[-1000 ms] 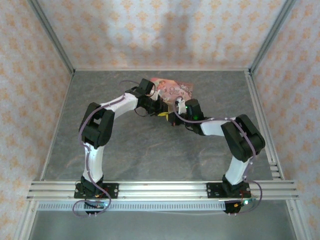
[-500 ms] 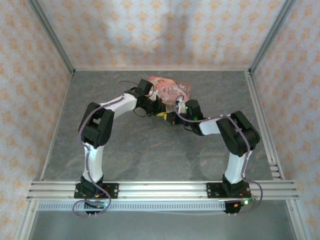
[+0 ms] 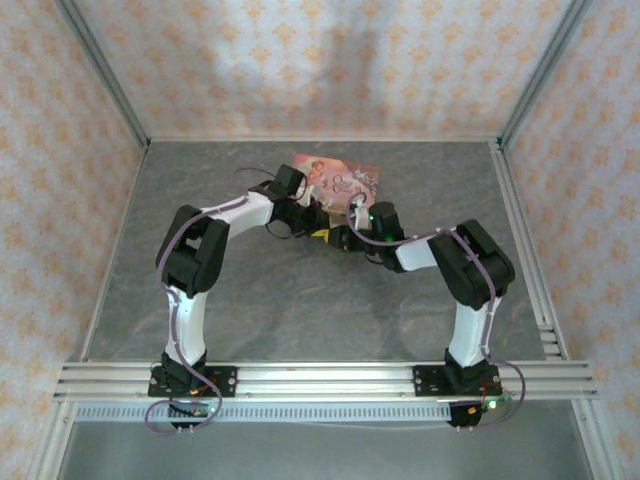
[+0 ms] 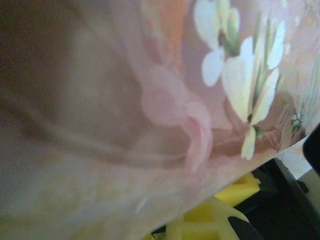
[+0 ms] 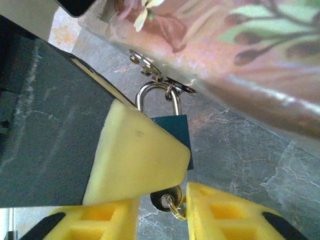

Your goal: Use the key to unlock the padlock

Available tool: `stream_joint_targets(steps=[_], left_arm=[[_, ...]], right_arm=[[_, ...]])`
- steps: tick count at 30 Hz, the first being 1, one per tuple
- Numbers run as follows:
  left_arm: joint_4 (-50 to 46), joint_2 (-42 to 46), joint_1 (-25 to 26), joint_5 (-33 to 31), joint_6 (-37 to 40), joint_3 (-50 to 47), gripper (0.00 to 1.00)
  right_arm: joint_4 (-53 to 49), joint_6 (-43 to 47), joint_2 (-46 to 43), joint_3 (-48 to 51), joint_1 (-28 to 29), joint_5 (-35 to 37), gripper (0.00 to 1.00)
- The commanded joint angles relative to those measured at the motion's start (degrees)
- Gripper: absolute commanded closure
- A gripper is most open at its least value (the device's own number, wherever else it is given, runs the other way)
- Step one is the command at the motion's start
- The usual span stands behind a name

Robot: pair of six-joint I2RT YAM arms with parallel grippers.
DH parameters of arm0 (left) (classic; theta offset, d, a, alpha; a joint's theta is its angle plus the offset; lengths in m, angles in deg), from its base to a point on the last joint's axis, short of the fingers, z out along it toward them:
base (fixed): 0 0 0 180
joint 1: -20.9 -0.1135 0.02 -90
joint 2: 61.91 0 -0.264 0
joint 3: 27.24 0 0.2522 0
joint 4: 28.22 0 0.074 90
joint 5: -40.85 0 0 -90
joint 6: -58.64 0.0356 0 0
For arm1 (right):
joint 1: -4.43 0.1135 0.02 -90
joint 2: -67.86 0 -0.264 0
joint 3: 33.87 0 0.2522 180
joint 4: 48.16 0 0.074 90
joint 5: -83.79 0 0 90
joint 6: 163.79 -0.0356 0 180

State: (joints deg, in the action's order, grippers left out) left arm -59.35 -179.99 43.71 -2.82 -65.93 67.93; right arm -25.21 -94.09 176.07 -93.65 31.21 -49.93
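Upper centre of the overhead view: pink rectangular tin box (image 3: 345,178) with a picture lid, on the grey stone-patterned table (image 3: 300,320). Both arms bent in toward its lower edge, with the left gripper (image 3: 314,222) and right gripper (image 3: 340,238) nearly meeting there, too small and crowded to read from above.

Centre of the right wrist view: tiny blue-bodied padlock (image 5: 175,131), thin silvery shackle (image 5: 176,102) threaded through a metal loop (image 5: 170,86) on the tin's rim. Lower left of the body covered by a yellow wedge-shaped finger (image 5: 135,160) of the left gripper, pressed together and pinching the padlock; second finger hidden behind. Just below, near the bottom edge: round brownish head of the small metal key (image 5: 164,198) with a little ring, blade hidden. Either side of it, the right gripper's own yellow fingers (image 5: 225,215), slightly spread, lower parts cut off by the frame; contact with the key hard to tell.

Left wrist view, blurred: flowered lid up close, yellow finger piece (image 4: 210,220) at the bottom edge.
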Motion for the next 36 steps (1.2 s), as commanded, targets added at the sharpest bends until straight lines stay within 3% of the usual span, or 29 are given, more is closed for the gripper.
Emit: stream_joint_targets(steps=[1, 8, 16, 29, 36], left_arm=[[-2.63, 1.63, 0.92, 4.56, -1.56, -0.99, 1.0], [-2.76, 1.39, 0.92, 5.41, -1.56, -0.38, 1.0], [-3.41, 1.37, 0.9, 6.05, -1.47, 0.11, 1.0], [-3.14, 1.48, 0.83, 6.93, -2.21, 0.42, 1.0], [-2.78, 1.31, 0.84, 7.63, -3.0, 0.77, 1.0]], right_arm=[[-3.35, 2.97, -3.89, 1.77, -0.67, 3.84, 0.68], [-11.08, 10.77, -7.76, 2.62, 1.24, 11.07, 0.67], [-11.88, 15.91, -6.75, 0.73, 6.14, 18.65, 0.64], [-13.02, 18.47, -3.23, -5.31, 8.01, 23.26, 0.68], [-12.1, 19.34, -2.57, -4.6, 8.54, 23.24, 0.63]])
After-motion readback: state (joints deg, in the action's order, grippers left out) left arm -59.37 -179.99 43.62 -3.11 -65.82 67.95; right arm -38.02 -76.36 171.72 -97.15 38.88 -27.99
